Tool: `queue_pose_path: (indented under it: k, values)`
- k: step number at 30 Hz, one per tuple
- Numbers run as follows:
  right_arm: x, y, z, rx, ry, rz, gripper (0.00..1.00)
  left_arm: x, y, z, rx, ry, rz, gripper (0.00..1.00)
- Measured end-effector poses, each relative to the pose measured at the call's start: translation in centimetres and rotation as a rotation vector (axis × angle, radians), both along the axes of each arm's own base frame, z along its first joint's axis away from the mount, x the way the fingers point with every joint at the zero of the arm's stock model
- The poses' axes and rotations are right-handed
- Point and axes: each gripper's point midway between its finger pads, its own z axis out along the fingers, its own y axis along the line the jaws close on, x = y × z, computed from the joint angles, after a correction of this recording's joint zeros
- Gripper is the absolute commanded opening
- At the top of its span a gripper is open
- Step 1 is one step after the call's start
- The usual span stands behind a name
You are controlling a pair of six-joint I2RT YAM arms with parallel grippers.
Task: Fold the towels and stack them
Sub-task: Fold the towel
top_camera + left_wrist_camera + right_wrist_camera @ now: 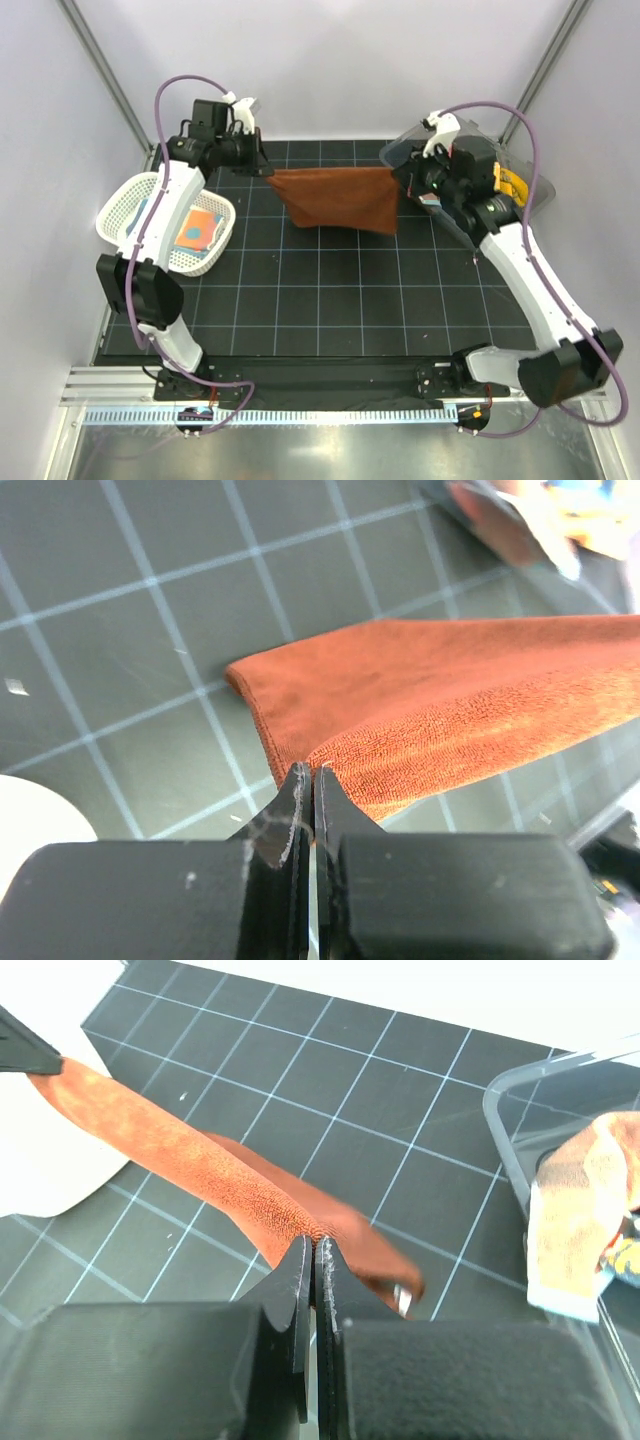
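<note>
Top external: left gripper and right gripper pinch the brown towel taut near the mat far edge; spreading step, so next probably lay it flat to fold.

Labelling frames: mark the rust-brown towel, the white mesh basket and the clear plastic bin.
rust-brown towel (340,200), top view, cloth's middle.
white mesh basket (113,218), top view, left wall.
clear plastic bin (490,1108), right wrist view, rim corner.

Left wrist view: rust-brown towel runs off right edge; pinched corners hidden between jaws. From above, clear bin largely hidden behind right arm. Patterned towel in bin cut off by right wrist frame edge, blurred. Folded towel in basket: markings too small to read.
</note>
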Motion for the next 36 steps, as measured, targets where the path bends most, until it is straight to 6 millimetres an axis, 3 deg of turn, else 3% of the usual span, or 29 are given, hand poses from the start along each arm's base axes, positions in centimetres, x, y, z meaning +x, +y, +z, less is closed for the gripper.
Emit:
queue_pose_path:
  k: [5, 13, 15, 17, 20, 24, 28, 32, 36]
  values:
    - [-4.4, -0.9, 1.4, 0.048, -0.025, 0.001, 0.01, -3.9, -1.2, 0.8, -0.073, 0.064, -0.069, 0.0]
    - [-11.3, -0.7, 2.2, 0.176, -0.023, 0.058, 0.01, -13.6, -4.2, 2.2, -0.131, 0.131, -0.158, 0.0]
    - [-12.1, -0.2, 2.0, 0.211, -0.011, 0.076, 0.01, -14.9, -4.7, 2.7, -0.148, 0.14, -0.157, 0.0]
    - [-12.4, 0.1, 1.3, 0.23, 0.014, 0.082, 0.01, -14.8, -4.4, 2.5, -0.141, 0.156, -0.113, 0.0]
    - [-11.3, 0.5, -0.6, 0.229, 0.057, 0.06, 0.01, -13.0, -3.3, 0.5, -0.086, 0.201, -0.004, 0.0]
    - [-7.1, 1.0, -4.0, 0.189, 0.128, -0.004, 0.01, -8.6, -1.7, -4.2, -0.003, 0.292, 0.126, 0.0]
    - [-1.3, 2.0, -11.0, 0.111, 0.246, -0.064, 0.01, -3.1, -0.8, -9.4, 0.05, 0.363, 0.203, 0.0]
    - [2.6, 2.9, -18.4, 0.026, 0.357, -0.078, 0.01, 2.6, -0.6, -14.7, 0.095, 0.383, 0.222, 0.0]
    - [7.6, 3.6, -22.6, -0.024, 0.378, -0.083, 0.01, 7.5, -0.3, -18.4, 0.117, 0.361, 0.233, 0.02]
